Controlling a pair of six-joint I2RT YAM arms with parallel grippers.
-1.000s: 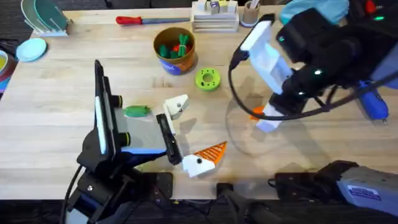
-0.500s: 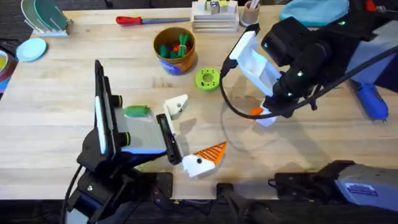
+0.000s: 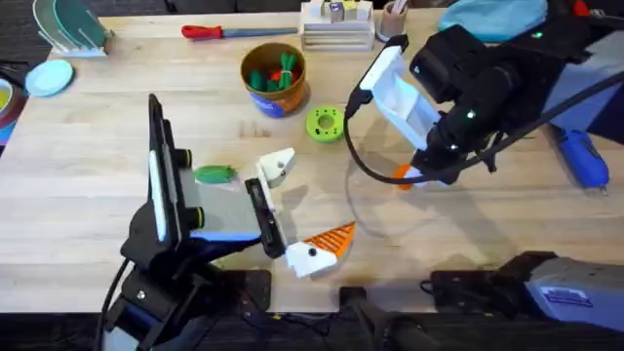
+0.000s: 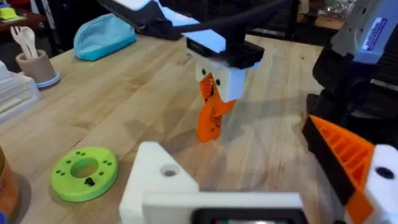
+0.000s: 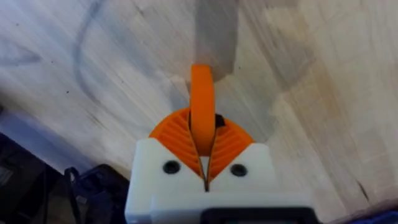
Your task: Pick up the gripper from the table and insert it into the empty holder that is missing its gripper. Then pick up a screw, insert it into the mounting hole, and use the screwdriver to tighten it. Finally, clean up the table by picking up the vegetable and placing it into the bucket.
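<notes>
Barely a shift since half a second ago: the right arm has settled a touch lower over the counter [image 3: 88,195], while a full second back it sat farther right and higher. Nearest the arm bases, the left gripper [image 3: 297,214] lies low and open, one finger wearing its orange ribbed pad [image 3: 331,240], the other a bare white holder [image 3: 276,164] with a visible mounting hole. Just beside that arm's dark body lies the vegetable [image 3: 214,175], flat on the wood. Out to the right of centre, the right gripper [image 3: 417,177] points down at the counter, its fingers pressed together on the orange gripper piece [image 3: 401,175]; from the left wrist view that piece [image 4: 209,113] stands upright with its lower end touching the wood, pinched at the top by the white fingers. From the right wrist view the same piece [image 5: 202,118] runs straight out from between the two orange pads. Farther on, a green round disc [image 3: 326,124] sits near the bucket [image 3: 275,80], which holds green and red toy pieces. Off at the right edge lies the blue screwdriver [image 3: 583,156], well apart from everything else, and along the far edge rests a red-handled tool [image 3: 216,31].
</notes>
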